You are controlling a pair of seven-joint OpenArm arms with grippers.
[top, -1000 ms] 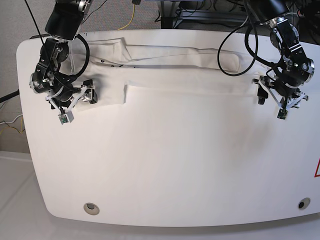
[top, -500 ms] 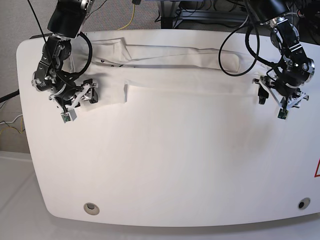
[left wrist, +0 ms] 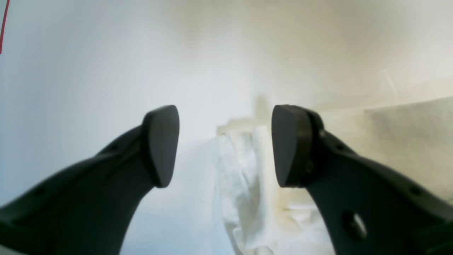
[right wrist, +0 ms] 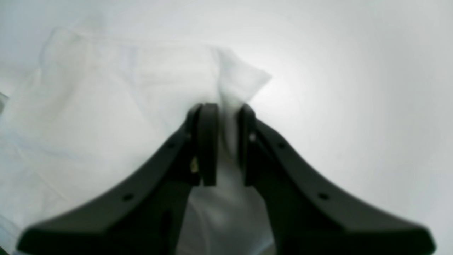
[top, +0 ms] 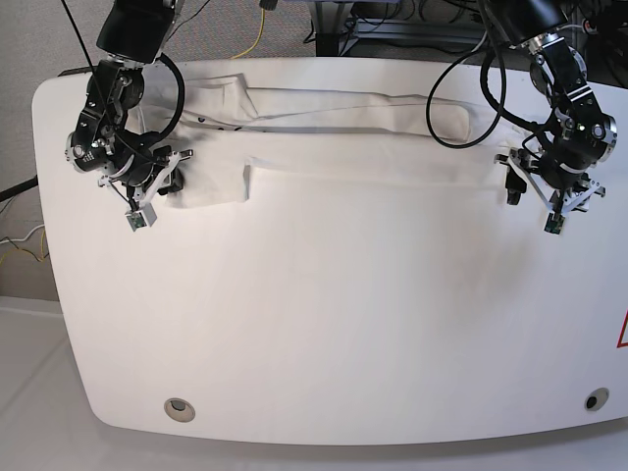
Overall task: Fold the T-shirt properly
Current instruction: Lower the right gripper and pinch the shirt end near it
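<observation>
1. Two pincers sit at opposite ends of the shirt [top: 334, 137], which lies as a long folded band across the far side of the worktop [top: 324, 324].
2. Right pincer [right wrist: 222, 141]: jaws nearly together, pinching a fold of cloth at a corner.
3. Left pincer [left wrist: 225, 145]: jaws wide apart, nothing held; a bunched hem lies between them, apparently untouched, tho the wrist view is blurry.
4. Risk: only one end is gripped. If the right arm lifts or pulls before the left closes, the band will likely skew or drag unevenly.
5. Risk: the right pinch looks thin, maybe one layer only, so the fold could open.
6. Writing: none legible; plain white side is up. A red mark shows at the worktop's edge [top: 622, 332], unreadable.
</observation>
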